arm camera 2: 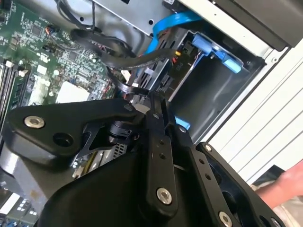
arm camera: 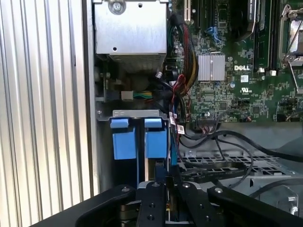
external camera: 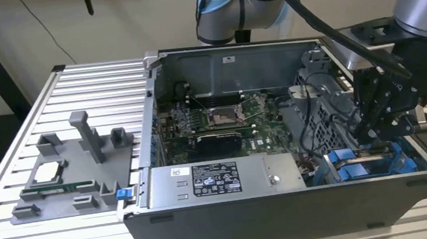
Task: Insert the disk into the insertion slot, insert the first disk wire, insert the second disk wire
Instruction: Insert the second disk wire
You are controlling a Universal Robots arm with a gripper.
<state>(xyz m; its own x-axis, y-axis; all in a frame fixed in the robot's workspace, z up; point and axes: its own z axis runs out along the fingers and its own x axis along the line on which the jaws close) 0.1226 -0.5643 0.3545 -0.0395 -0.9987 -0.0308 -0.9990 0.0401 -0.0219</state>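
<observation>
Gripper [external camera: 377, 139]: lowered into the open case [external camera: 232, 223] at its drive-cage corner, straight above the blue carriers, so as to work there; jaws' opening and hold cannot be told
Disk [arm camera: 156, 142]: blue carrier frame seated upright in the insertion slot [arm camera: 135, 113], beside another blue carrier
Wires [arm camera: 222, 142]: black, lying loose over the cage beside the slot

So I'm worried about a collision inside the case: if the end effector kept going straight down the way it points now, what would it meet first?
Most likely the blue carrier of the disk in the drive cage: the end effector hangs right over it, with black cables close beside. How much gap remains is unclear.
</observation>
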